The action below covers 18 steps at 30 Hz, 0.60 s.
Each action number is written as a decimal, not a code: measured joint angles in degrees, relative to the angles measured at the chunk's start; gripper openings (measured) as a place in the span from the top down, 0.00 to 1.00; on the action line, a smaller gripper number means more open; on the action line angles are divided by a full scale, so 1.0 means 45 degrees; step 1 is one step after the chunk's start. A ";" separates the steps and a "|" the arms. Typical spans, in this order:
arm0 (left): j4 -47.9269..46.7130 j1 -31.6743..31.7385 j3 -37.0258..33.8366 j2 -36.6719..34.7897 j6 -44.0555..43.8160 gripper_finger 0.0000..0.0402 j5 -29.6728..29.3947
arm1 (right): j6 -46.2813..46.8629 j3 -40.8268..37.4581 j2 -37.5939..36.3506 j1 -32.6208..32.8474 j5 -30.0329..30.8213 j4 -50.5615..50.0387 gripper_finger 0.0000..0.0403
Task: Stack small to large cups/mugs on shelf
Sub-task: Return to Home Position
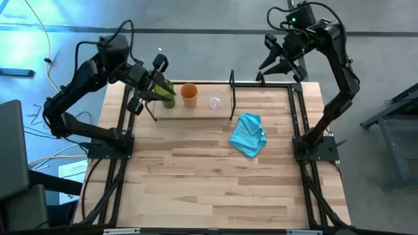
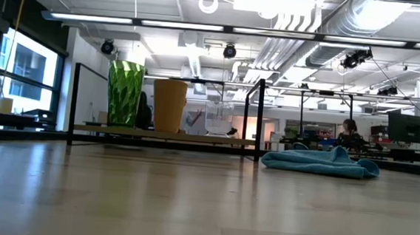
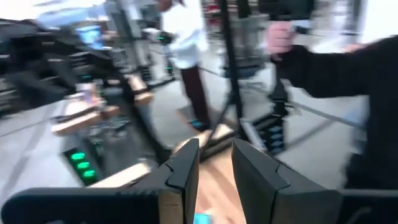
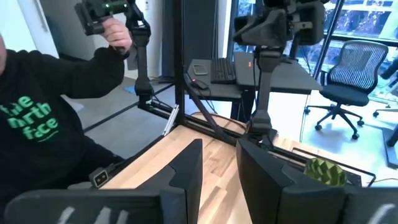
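Three cups stand in a row on the low wooden shelf [image 2: 164,134], each on its base: the green cup [image 2: 125,93], the orange-tan cup [image 2: 169,105] and the small clear glass [image 2: 219,118]. From above, the green cup [image 1: 167,94] is leftmost, then the orange cup [image 1: 189,94] and the glass [image 1: 215,102]. My left gripper [image 1: 155,83] hovers over the shelf's left end beside the green cup, open by a narrow gap [image 3: 216,146] with nothing between the fingers. My right gripper [image 1: 279,65] is raised off the table's far right corner, open [image 4: 219,144] and empty.
A light blue cloth [image 1: 249,134] lies crumpled on the table right of the shelf, near its black upright [image 1: 232,94]. A person in a dark top [image 4: 43,124] stands beyond the near edge, holding a device. The near half of the tabletop [image 1: 209,189] is bare wood.
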 joint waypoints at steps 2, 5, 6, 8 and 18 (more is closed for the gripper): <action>0.0891 0.0005 -0.0761 -0.0425 -0.0459 0.79 -0.0714 | 0.0004 0.0000 -0.0041 -0.0118 -0.0062 0.0000 0.77; 0.2151 -0.0005 -0.2062 -0.1159 -0.1114 0.79 -0.1780 | 0.0058 0.0000 -0.0089 -0.0232 -0.0173 0.0000 0.77; 0.2548 -0.0005 -0.2516 -0.1425 -0.1277 0.79 -0.2021 | 0.0058 0.0000 -0.0097 -0.0232 -0.0196 0.0000 0.77; 0.3476 -0.0010 -0.3464 -0.1926 -0.1729 0.79 -0.2526 | 0.0078 0.0000 -0.0097 -0.0232 -0.0261 0.0000 0.77; 0.9589 -0.0068 -0.8149 -0.3918 -0.4432 0.79 -0.5907 | 0.0083 0.0000 -0.0092 -0.0222 -0.0504 0.0000 0.77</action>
